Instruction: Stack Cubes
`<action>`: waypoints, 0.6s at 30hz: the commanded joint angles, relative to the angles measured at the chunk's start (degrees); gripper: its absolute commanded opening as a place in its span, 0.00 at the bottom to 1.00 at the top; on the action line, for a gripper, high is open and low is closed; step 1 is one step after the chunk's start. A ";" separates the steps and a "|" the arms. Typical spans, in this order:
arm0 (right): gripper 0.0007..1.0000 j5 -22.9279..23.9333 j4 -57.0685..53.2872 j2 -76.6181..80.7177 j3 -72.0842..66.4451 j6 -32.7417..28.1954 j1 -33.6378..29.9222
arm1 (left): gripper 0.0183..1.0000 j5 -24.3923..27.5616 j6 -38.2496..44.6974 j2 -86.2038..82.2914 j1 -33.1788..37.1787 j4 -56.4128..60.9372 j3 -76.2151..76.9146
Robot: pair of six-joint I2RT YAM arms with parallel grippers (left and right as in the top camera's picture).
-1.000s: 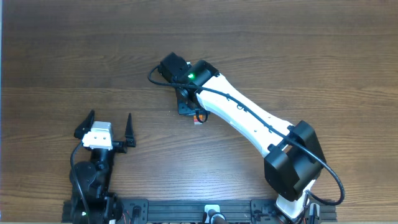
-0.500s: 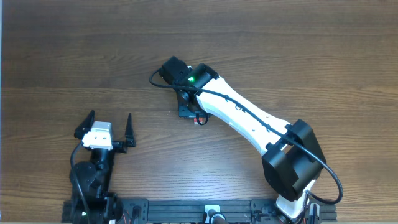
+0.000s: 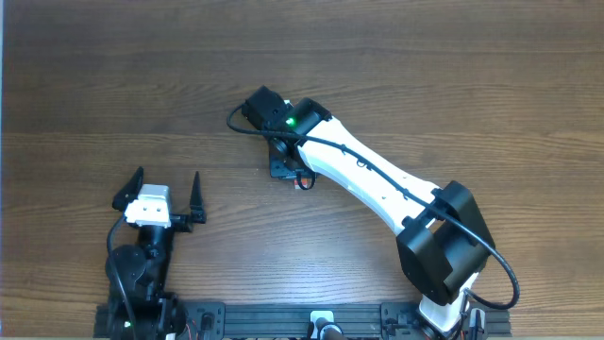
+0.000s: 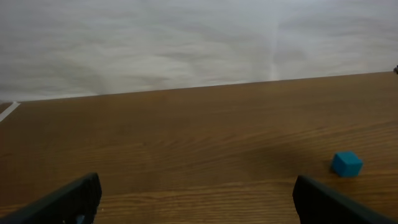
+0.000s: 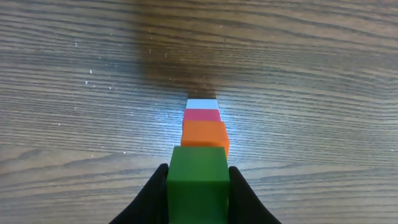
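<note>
Wooden table (image 3: 94, 76), lone blue cube (image 4: 346, 163); right gripper (image 5: 198, 177) clamps green cube (image 5: 198, 163), left gripper (image 3: 168, 179) gapes.

Left end effector (image 3: 168, 176) open, arm folded; right end effector (image 5: 198, 193) clamping green cube (image 5: 198, 171), arm outstretched.

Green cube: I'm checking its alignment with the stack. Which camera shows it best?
The right wrist view: the green cube is in plain sight, held in the right gripper, in line with the orange cube beyond. In the top view the right arm covers that spot; the left wrist view faces a blue cube instead.
</note>
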 commanded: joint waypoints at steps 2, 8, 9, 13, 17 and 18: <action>0.01 -0.22 0.33 -1.53 -0.50 0.76 -0.11 | 1.00 0.74 0.61 -0.42 0.31 -0.24 -0.24; 0.01 -0.02 0.39 -1.53 -0.52 0.76 -0.11 | 1.00 0.74 0.61 -0.42 0.31 -0.24 -0.24; 0.01 -0.02 0.42 -1.53 -0.55 0.76 -0.11 | 1.00 0.76 0.61 -0.42 0.31 -0.24 -0.24; 0.01 0.17 0.81 -1.51 -0.81 0.76 -0.13 | 1.00 0.74 0.61 -0.42 0.31 -0.24 -0.24; 0.01 0.61 0.79 -1.49 -0.81 0.79 -0.17 | 1.00 0.74 0.61 -0.42 0.31 -0.24 -0.24; 0.01 0.61 0.79 -1.49 -0.81 0.79 -0.17 | 1.00 0.74 0.61 -0.42 0.31 -0.24 -0.24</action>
